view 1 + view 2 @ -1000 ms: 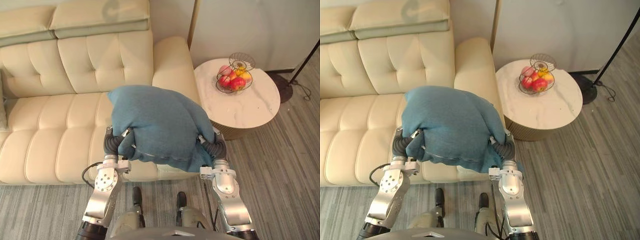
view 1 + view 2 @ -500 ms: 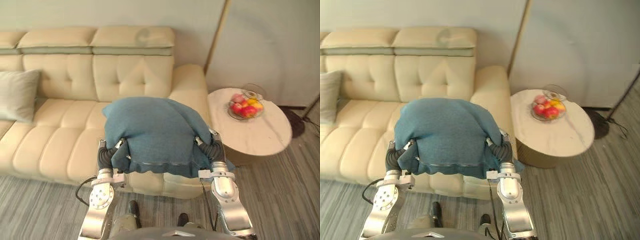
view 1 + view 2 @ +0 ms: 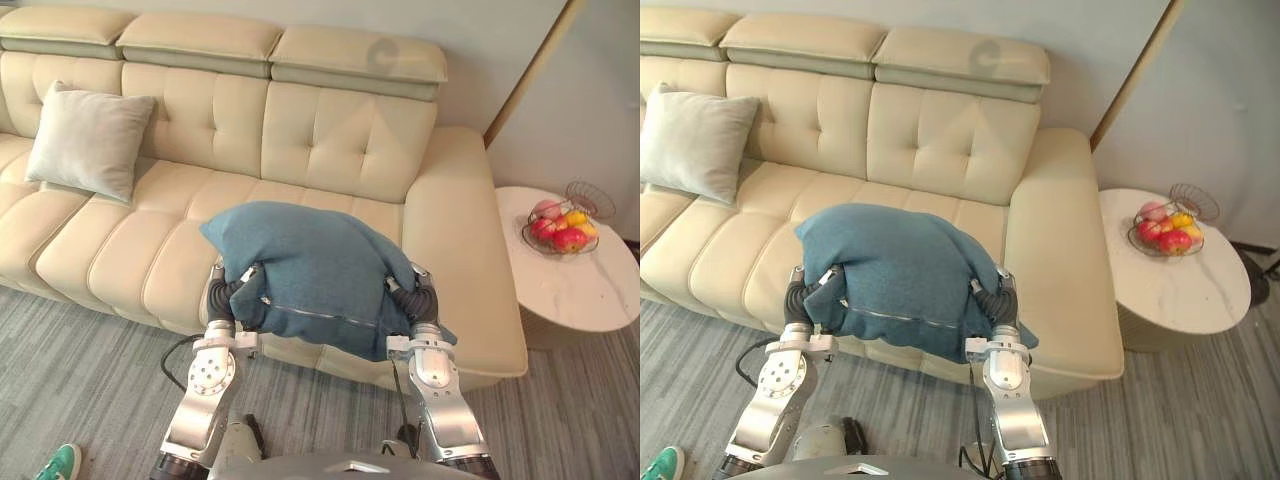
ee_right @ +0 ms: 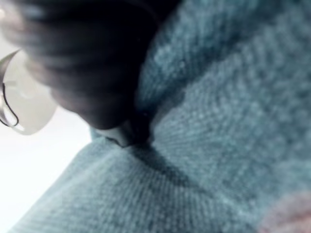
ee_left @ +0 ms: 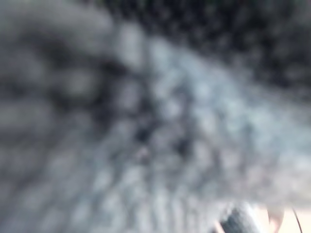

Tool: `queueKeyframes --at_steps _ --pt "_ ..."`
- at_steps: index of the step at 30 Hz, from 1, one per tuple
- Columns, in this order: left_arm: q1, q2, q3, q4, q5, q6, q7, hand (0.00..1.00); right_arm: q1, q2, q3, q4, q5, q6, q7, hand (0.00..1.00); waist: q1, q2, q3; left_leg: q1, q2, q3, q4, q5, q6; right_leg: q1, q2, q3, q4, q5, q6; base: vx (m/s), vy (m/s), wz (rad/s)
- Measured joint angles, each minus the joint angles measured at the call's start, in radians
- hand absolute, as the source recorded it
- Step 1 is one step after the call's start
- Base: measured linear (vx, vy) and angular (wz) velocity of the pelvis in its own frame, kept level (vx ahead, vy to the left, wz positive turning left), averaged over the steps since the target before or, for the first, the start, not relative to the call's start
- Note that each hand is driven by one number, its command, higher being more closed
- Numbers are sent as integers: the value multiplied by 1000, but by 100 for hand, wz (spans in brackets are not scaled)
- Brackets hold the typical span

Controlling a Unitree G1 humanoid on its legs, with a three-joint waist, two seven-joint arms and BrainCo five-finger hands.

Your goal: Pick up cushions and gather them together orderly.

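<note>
Camera swung left; grey cushion [image 3: 89,141] leans on cream sofa [image 3: 330,150].

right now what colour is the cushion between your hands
Teal blue cushion, best seen in the left eye view.

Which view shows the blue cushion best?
The left eye view: the whole blue cushion shows, carried between the left hand and right hand over the front edge of the sofa. The right eye view shows nearly the same; both wrist views show its knit fabric from very close.
</note>
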State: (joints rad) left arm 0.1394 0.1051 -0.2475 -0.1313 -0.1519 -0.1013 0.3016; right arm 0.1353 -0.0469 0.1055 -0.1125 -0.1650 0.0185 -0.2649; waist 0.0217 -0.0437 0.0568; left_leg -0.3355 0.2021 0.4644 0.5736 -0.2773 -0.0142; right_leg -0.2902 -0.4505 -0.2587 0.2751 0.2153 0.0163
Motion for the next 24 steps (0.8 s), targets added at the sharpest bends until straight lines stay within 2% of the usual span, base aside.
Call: queueKeyframes --at_steps 1,2,3,4,5,6,7,8,9,12,15,18,20,22,23,24 --pt "0 0 0 19 0 0 -4 100 -1 -1 1 26 0 0 3 100 -15 -5 15 31 -18 -15 -46 14 20 -17 36 45 99 -107 22 -23 207 -17" --pt "0 0 0 33 0 0 -7 100 -1 -3 1 38 0 0 5 100 -24 -5 16 39 -24 -24 -68 24 23 -21 74 71 127 -169 38 36 111 7" --pt "-4 1 0 59 0 1 -16 100 -2 -5 -1 57 1 0 11 100 -39 -9 18 49 -35 -29 -121 51 21 -25 161 86 141 -278 39 57 36 8" --pt "-15 1 1 75 0 2 -22 100 -5 -14 -4 57 1 0 16 100 -42 -19 24 51 -44 -29 -144 64 21 -23 205 85 112 -319 47 94 19 4" --pt "-29 0 0 91 0 5 -25 100 -15 -33 -6 58 1 0 19 100 -49 -9 41 52 -46 -30 -158 69 21 -21 238 100 86 -330 45 85 13 -16" --pt "-43 4 4 102 0 15 -26 100 -37 -48 -10 69 1 0 30 100 -53 0 64 65 -47 -34 -178 82 35 -33 251 101 79 -336 38 81 3 -19" --pt "-47 5 6 104 0 18 -26 100 -43 -49 -11 73 1 0 33 100 -55 3 70 70 -47 -37 -185 83 34 -36 261 101 74 -335 38 87 -50 -13" --pt "-50 5 7 104 0 21 -28 100 -44 -49 -11 87 2 0 38 100 -65 11 75 76 -50 -59 -201 90 21 -37 295 115 35 -314 28 137 -115 40" --pt "-57 3 -3 104 1 22 -39 100 -29 -56 -12 89 2 0 38 100 -91 17 78 73 -58 -96 -202 88 3 -20 309 126 36 -300 31 174 -136 56" --pt "-75 2 -32 102 1 22 -58 100 3 -86 -14 85 8 0 38 100 -90 29 80 70 -58 -178 -212 105 -33 -19 302 69 105 -340 22 259 -150 47" --pt "-71 -2 -45 79 1 22 -67 100 42 -86 -27 41 13 0 40 100 -89 30 81 71 -51 -216 -207 109 -41 12 305 31 111 -384 19 229 -135 39" --pt "-24 -14 -49 5 0 22 -70 100 127 -85 -30 -79 24 -1 43 100 -69 37 85 46 -3 -197 -42 111 -37 74 322 23 109 -396 15 215 -66 8" --pt "2 -21 -49 -58 -1 21 -76 100 177 -88 -30 -166 47 -5 43 100 -50 47 84 11 37 -187 109 122 -22 96 328 29 131 -421 12 181 -9 -27" --pt "4 -32 -49 -97 -1 12 -78 100 190 -87 -30 -206 61 -17 43 100 -46 57 83 -41 65 -187 237 169 -8 118 332 42 106 -434 14 144 35 -30" --pt "0 -40 -47 -103 -1 6 -89 100 194 -88 -32 -226 62 -18 40 100 -32 51 87 -105 79 -190 315 163 -5 134 328 68 63 -434 14 140 83 -34" --pt "-1 -48 -47 -104 -1 4 -94 100 189 -87 -37 -228 62 -21 38 100 -27 54 89 -123 82 -192 310 106 -14 145 328 87 37 -433 15 173 133 -40"
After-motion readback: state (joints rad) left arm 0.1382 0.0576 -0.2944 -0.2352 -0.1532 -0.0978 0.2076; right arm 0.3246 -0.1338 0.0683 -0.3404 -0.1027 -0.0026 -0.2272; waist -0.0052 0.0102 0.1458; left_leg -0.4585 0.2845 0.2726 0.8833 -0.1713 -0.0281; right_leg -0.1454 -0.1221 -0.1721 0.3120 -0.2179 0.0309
